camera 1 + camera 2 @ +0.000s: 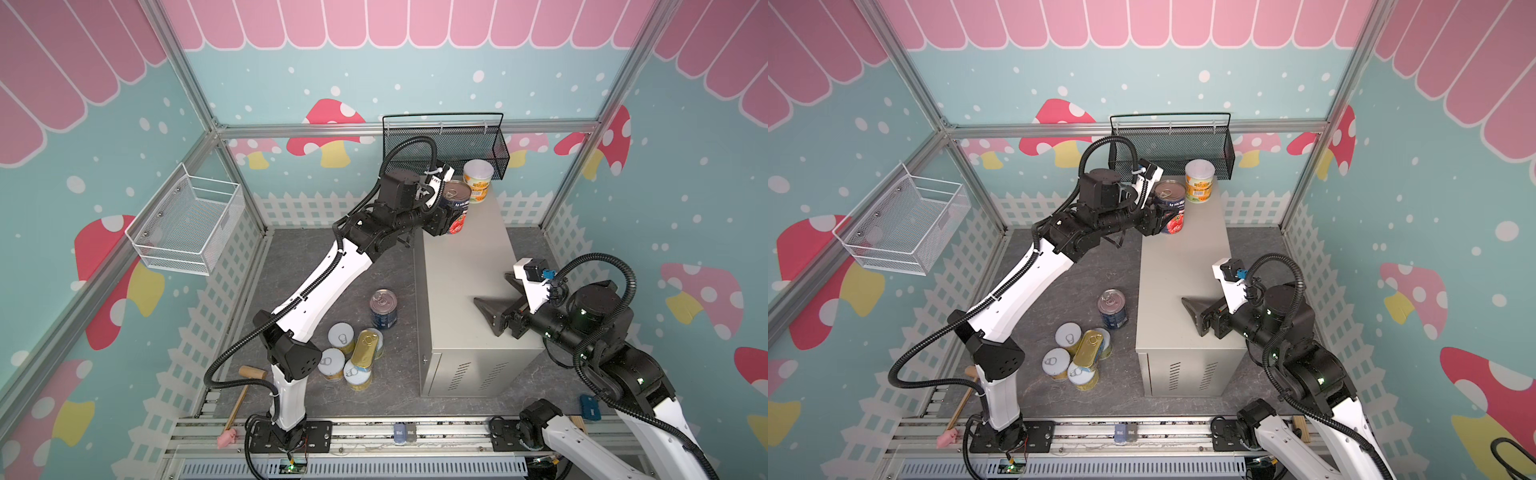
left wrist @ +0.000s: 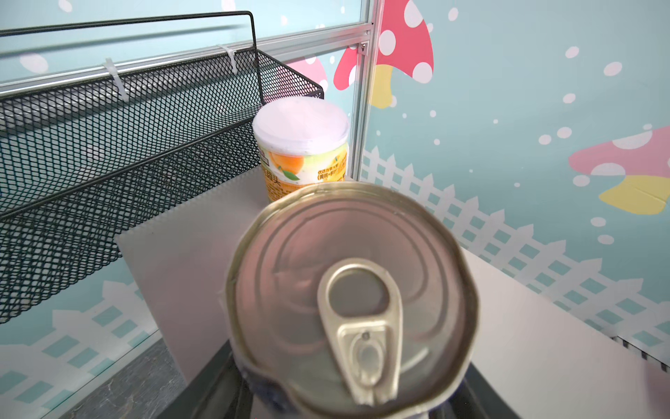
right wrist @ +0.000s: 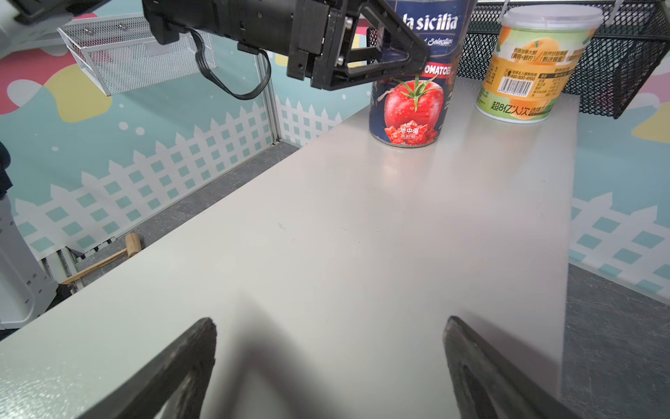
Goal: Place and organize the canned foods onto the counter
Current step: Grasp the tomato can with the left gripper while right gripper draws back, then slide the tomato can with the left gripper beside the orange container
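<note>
Now, left gripper: reaches over the 12 o'clock end of the counter, with one finger on each side of the tomato can. I cannot tell whether the fingers press on the can or only bracket it.
tomato can: stands upright on the counter top near its 9 o'clock edge. It has a dark-blue label with a red tomato, and its pull-tab lid faces up.
fruit can: has a yellow label and a white lid. It stands upright on the counter at the tomato can's 1 o'clock, just beside it, and the right wrist view shows a narrow gap between them.
right gripper: fingers are spread wide with nothing between them. It hovers over the counter's 6 o'clock half, coming in from the 3 o'clock side.
counter: a beige-grey metal cabinet with vent slots on its 6 o'clock end.
second blue can: stands upright on the dark floor at the counter's 9 o'clock, apart from it.
yellow cans: four short cans with white pull-tab lids, clustered on the floor at the second blue can's 7 o'clock.
gold tin: flat and rectangular, lying tilted on top of that cluster.
wooden mallet: lies at the floor's 7 o'clock corner, partly hidden by the left arm.
black mesh basket: hangs on the back wall rail at the counter's 12 o'clock.
white wire basket: hangs on the side wall at 9 o'clock.
</note>
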Controlling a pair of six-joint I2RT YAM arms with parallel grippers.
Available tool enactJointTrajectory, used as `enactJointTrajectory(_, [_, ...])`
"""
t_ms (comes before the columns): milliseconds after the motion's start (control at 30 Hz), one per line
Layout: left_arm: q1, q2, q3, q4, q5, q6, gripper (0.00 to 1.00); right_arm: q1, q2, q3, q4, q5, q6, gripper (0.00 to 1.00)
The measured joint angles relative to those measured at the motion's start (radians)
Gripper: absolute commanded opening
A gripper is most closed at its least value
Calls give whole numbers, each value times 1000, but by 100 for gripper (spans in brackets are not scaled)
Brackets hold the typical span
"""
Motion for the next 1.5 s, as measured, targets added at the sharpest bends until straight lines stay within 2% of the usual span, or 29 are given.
enactJointTrajectory(333, [27, 96, 117, 5, -27, 21, 53, 0, -19, -10, 3, 3, -8, 99])
enactJointTrajectory(967, [71, 198, 242, 23, -45, 35, 54, 0, -24, -27, 22, 10, -9, 99])
enactJointTrajectory(1500, [90, 240, 256, 97, -47, 51, 54, 0, -34, -35, 29, 10, -8, 99])
